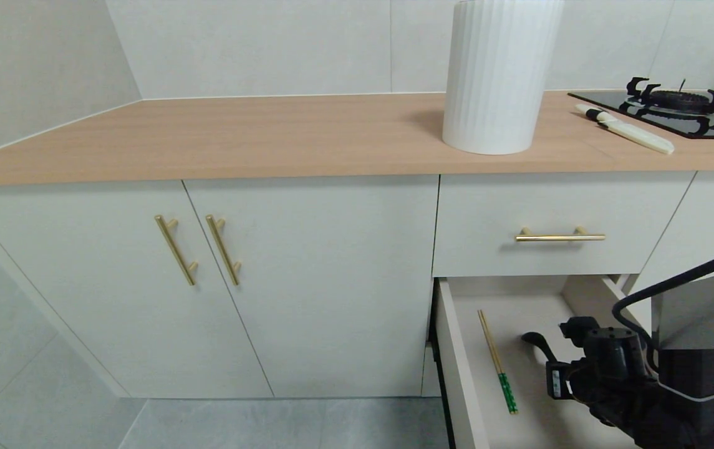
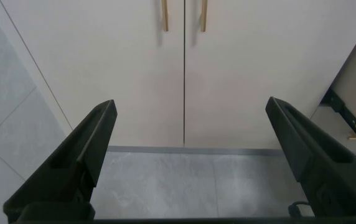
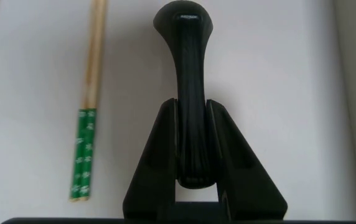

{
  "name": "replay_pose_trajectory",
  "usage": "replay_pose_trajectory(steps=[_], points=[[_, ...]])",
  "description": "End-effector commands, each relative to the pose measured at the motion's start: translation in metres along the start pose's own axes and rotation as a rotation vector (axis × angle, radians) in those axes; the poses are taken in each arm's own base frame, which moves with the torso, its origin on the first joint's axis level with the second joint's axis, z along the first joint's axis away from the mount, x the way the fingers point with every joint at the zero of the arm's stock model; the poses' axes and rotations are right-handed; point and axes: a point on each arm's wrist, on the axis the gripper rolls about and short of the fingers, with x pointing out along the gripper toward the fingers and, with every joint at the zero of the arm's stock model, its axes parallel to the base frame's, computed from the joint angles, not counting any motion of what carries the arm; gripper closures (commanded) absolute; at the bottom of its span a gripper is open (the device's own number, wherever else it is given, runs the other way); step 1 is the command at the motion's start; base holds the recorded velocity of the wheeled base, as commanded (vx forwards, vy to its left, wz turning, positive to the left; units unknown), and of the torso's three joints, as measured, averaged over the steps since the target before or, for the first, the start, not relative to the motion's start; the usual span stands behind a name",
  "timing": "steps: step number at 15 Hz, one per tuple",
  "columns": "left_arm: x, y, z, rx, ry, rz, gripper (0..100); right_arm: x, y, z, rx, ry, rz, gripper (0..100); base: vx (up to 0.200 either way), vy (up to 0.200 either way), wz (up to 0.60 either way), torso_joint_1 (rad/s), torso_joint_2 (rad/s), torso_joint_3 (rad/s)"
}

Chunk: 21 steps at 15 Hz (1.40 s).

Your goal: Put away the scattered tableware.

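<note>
Low over the drawer (image 1: 454, 362), right tool (image 3: 192, 111) clamps black utensil (image 3: 184, 37) beside chopsticks (image 3: 88, 112).

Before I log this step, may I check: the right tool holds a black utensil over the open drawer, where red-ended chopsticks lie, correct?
Not quite: the chopsticks have green ends, not red, as the right wrist view shows. The right tool does hold the black utensil over the open drawer.
</note>
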Motion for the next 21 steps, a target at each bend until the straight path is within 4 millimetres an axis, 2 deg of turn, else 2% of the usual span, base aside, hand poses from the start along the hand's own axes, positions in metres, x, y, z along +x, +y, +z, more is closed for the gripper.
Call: replay_pose_trajectory(steps=[1, 6, 7, 12, 14, 19, 21], points=[[0.000, 0.000, 0.000, 0.000, 0.000, 0.001, 0, 0.003, -0.001, -0.003, 0.000, 0.011, -0.004, 100, 0.000, 0.000, 0.00, 0.000, 0.00, 0.000], [0.000, 0.000, 0.000, 0.000, 0.000, 0.001, 0, 0.005, -0.002, -0.003, 0.003, 0.011, -0.008, 100, 0.000, 0.000, 0.00, 0.000, 0.00, 0.000], [0.000, 0.000, 0.000, 0.000, 0.000, 0.001, 0, 0.005, -0.002, -0.004, 0.002, 0.012, -0.008, 0, 0.000, 0.000, 0.00, 0.000, 0.00, 0.000], [0.000, 0.000, 0.000, 0.000, 0.000, 0.001, 0, 0.003, -0.002, 0.000, 0.005, -0.001, -0.007, 0, 0.000, 0.000, 0.00, 0.000, 0.00, 0.000], [0.000, 0.000, 0.000, 0.000, 0.000, 0.001, 0, -0.006, -0.004, 0.013, 0.019, -0.046, -0.008, 0, 0.000, 0.000, 0.00, 0.000, 0.00, 0.000], [0.000, 0.000, 0.000, 0.000, 0.000, 0.001, 0, -0.050, -0.009, 0.056, 0.035, -0.127, -0.003, 0, 0.000, 0.000, 0.00, 0.000, 0.00, 0.000], [0.000, 0.000, 0.000, 0.000, 0.000, 0.001, 0, -0.079, -0.013, 0.078, 0.039, -0.142, -0.003, 0, 0.000, 0.000, 0.00, 0.000, 0.00, 0.000]])
